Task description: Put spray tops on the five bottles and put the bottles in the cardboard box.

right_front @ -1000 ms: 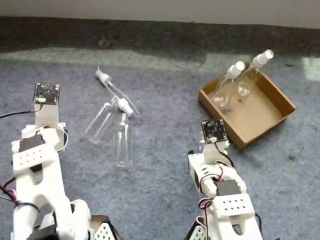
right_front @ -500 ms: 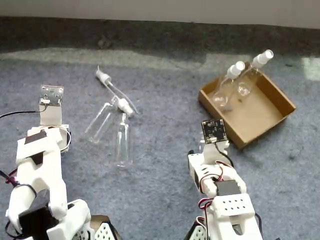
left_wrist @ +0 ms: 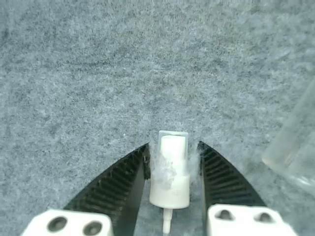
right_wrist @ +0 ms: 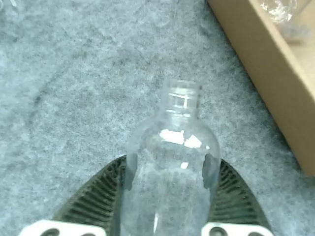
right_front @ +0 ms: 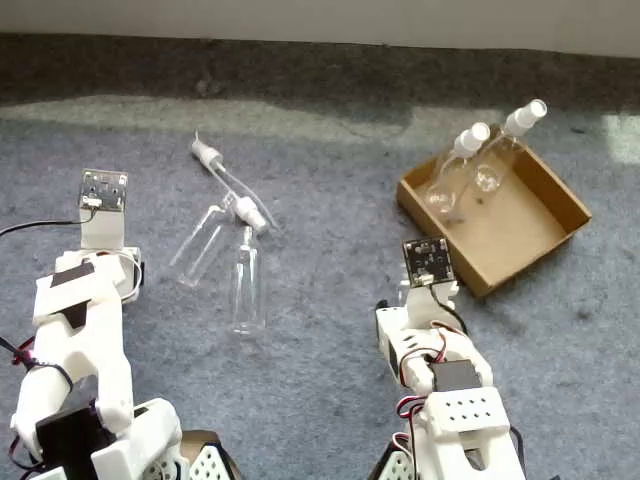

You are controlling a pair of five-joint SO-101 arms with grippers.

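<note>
The left tool (left_wrist: 172, 152) has its black fingers open around a white spray top (left_wrist: 170, 172), nozzle pointing away from the wrist, with the short tube stub showing in its wrist view. The right tool (right_wrist: 171, 161) grips an open-necked clear bottle (right_wrist: 177, 123) by its body, close beside the wall of the cardboard box (right_wrist: 261, 69). Both tools' fingers are hidden under the arms in the high view. That view does show the rest of the grey carpet (right_front: 330, 330). Between the arms, two uncapped bottles (right_front: 197, 243) (right_front: 245, 280) lie on their sides. A loose top (right_front: 248, 212) sits at their necks, and another top with a long tube (right_front: 207, 155) lies just beyond. In the box, two capped bottles (right_front: 450, 170) (right_front: 500, 150) lean over the far rim.
</note>
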